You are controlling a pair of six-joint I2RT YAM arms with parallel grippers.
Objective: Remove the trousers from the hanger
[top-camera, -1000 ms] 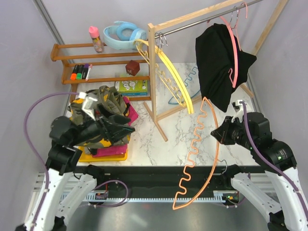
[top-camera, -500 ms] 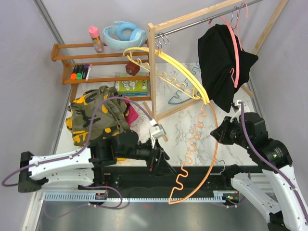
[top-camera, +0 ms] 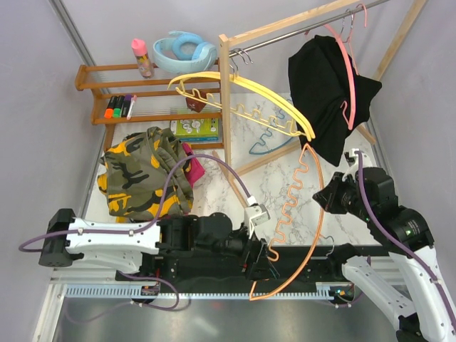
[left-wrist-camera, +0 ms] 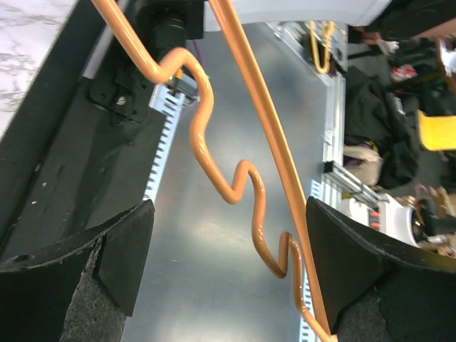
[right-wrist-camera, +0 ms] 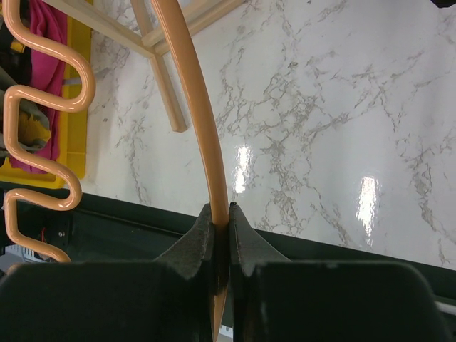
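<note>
Up front, orange hanger point(right-wrist-camera: 204, 135), yellow hanger point(top-camera: 271, 95) hung behind

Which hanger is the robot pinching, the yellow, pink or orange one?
The orange hanger: the right gripper pinches its bar. The yellow hanger and pink hanger aren't gripped.

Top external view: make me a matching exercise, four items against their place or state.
Items:
1. orange hanger
2. black garment
3. camouflage trousers
4. left claw

Place or state:
A. lying in the pile at the left of the table
B. open
C. pinched in the right claw
D. hanging with the pink hanger from the rail

Pairs: 1-C, 2-D, 3-A, 4-B
</note>
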